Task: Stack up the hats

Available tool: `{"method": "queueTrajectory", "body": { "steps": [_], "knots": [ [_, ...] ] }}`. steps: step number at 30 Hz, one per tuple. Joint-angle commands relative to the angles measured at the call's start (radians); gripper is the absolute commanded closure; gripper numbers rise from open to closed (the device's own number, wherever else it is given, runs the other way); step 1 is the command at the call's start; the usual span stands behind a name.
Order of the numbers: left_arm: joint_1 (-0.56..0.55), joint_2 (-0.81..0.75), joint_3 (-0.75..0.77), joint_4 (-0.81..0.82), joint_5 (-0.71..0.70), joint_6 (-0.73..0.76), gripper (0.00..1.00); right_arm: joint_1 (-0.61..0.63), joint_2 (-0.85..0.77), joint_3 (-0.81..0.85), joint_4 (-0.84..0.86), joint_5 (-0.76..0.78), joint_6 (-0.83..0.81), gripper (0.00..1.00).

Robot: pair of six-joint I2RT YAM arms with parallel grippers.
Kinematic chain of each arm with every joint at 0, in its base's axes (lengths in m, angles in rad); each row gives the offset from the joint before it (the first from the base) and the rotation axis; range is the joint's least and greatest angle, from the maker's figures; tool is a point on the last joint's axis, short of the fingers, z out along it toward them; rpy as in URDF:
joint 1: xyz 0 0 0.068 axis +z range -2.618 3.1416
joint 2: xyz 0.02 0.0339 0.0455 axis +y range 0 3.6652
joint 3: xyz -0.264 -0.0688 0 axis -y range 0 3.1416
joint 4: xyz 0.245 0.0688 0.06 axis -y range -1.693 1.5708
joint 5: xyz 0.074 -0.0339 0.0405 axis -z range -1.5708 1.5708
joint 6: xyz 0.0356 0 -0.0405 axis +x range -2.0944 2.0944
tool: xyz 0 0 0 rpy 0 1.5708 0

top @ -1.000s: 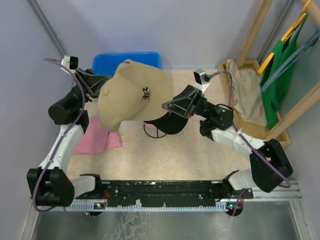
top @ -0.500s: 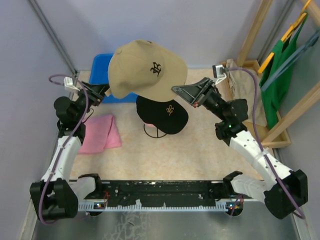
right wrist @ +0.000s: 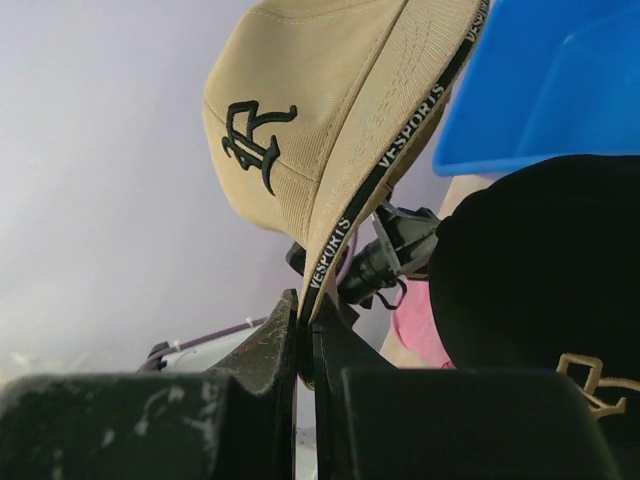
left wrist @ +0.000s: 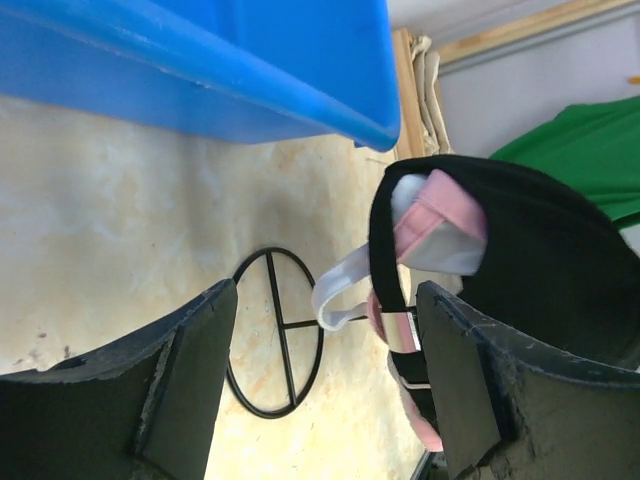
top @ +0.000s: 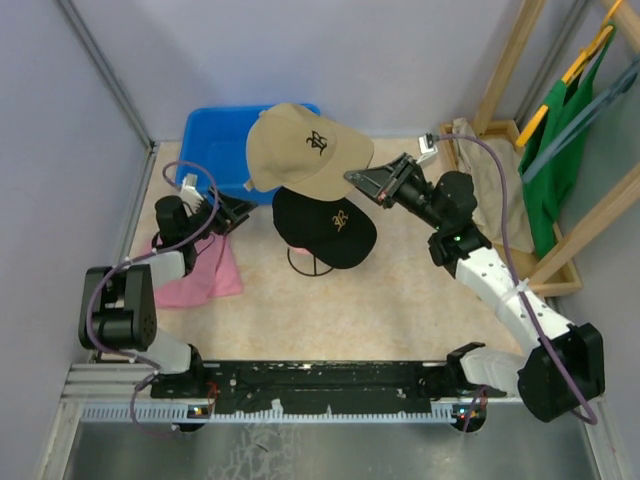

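Note:
A tan cap [top: 305, 150] [right wrist: 320, 120] hangs in the air just above and behind the black cap [top: 325, 225] [right wrist: 540, 270], which sits on a wire stand. My right gripper [top: 353, 178] [right wrist: 308, 330] is shut on the tan cap's rim. My left gripper [top: 238, 208] [left wrist: 325, 295] is open and holds nothing, low at the left, facing the stack. From there a pink cap [left wrist: 430, 215] and a white cap's strap [left wrist: 345, 290] show under the black cap.
A blue bin [top: 215, 135] [left wrist: 200, 60] stands at the back left. A flat pink cloth [top: 195, 280] lies under the left arm. The stand's ring base [left wrist: 275, 330] rests on the table. A wooden rack with a beige garment [top: 495, 190] and green cloth [top: 560, 130] is at the right.
My left gripper has opened and let go of the tan cap, and the left arm has dropped down. The right gripper alone now holds the cap, lower than before.

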Motion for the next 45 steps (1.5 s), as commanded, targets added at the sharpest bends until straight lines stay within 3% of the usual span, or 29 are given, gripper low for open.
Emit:
{"method": "queueTrajectory", "body": {
  "steps": [1, 5, 10, 22, 36, 45],
  "knots": [
    [-0.034, 0.145, 0.024, 0.274, 0.088, -0.063, 0.20, -0.025, -0.065, 0.028, 0.027, 0.015, -0.011, 1.00],
    [-0.070, 0.260, 0.065, 0.388, 0.108, -0.135, 0.17, -0.039, -0.097, 0.028, -0.008, 0.030, -0.027, 1.00],
    [-0.097, 0.293, 0.073, 0.450, 0.096, -0.169, 0.17, -0.045, -0.116, 0.025, -0.042, 0.041, -0.050, 1.00],
    [-0.134, 0.303, 0.086, 0.438, 0.105, -0.162, 0.19, -0.047, -0.120, -0.012, -0.023, 0.040, -0.044, 1.00],
    [-0.188, 0.376, 0.107, 0.495, 0.089, -0.198, 0.47, -0.047, -0.081, -0.022, 0.013, 0.012, -0.024, 1.00],
    [-0.194, 0.379, 0.094, 0.565, 0.109, -0.250, 0.80, -0.044, 0.007, -0.038, 0.095, -0.042, 0.034, 1.00]
  ]
}}
